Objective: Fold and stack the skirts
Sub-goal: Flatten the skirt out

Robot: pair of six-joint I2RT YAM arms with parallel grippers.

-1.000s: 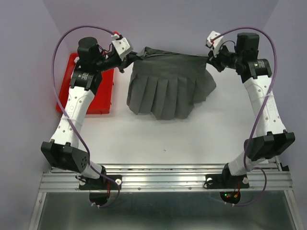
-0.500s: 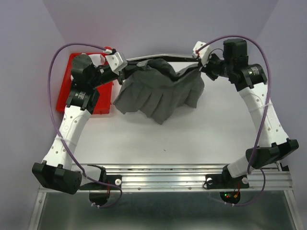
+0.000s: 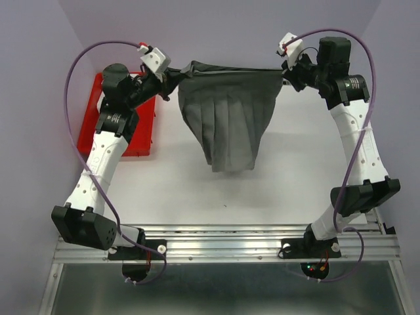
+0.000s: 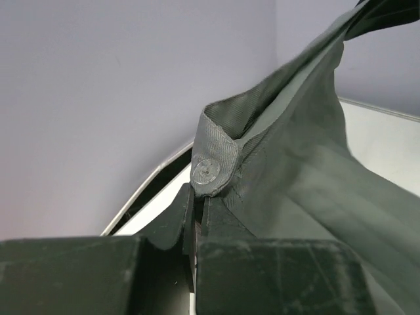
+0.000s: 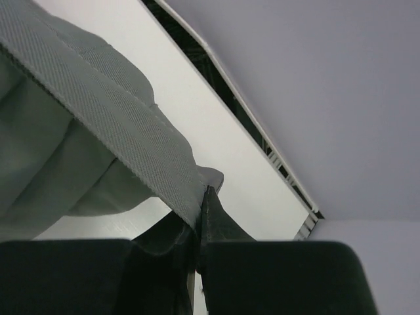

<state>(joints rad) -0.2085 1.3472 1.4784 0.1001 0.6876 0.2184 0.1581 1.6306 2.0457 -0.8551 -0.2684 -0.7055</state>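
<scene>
1. Overhead view: the dark grey skirt (image 3: 226,118) hangs in the upper centre of the frame, spread out between the two tools.
2. Its waistband (image 3: 230,68) runs taut and nearly level across the top of the garment, from one tool to the other.
3. The left tool (image 3: 172,73), at upper left of centre, is clamped on the left end of the waistband. In its wrist view the fingers (image 4: 169,222) are pinched together on the corner of the band, just below a round button (image 4: 207,170), with no gap visible between them.
4. The right tool (image 3: 283,72), at upper right of centre, grips the opposite end. Its wrist view shows the ribbed band entering from the upper left and passing between fingers that are pressed tight on the cloth.
5. The pleats (image 3: 220,131) fall toward the middle of the frame, and the cloth narrows to a rounded hem (image 3: 231,167) at mid-frame.
6. Whether the hem touches the white tabletop (image 3: 295,177) or hangs just above it cannot be told.
7. A red tray (image 3: 146,128) lies on the tabletop at the left of the frame, partly covered by the left arm (image 3: 105,147) and apart from the skirt.
</scene>
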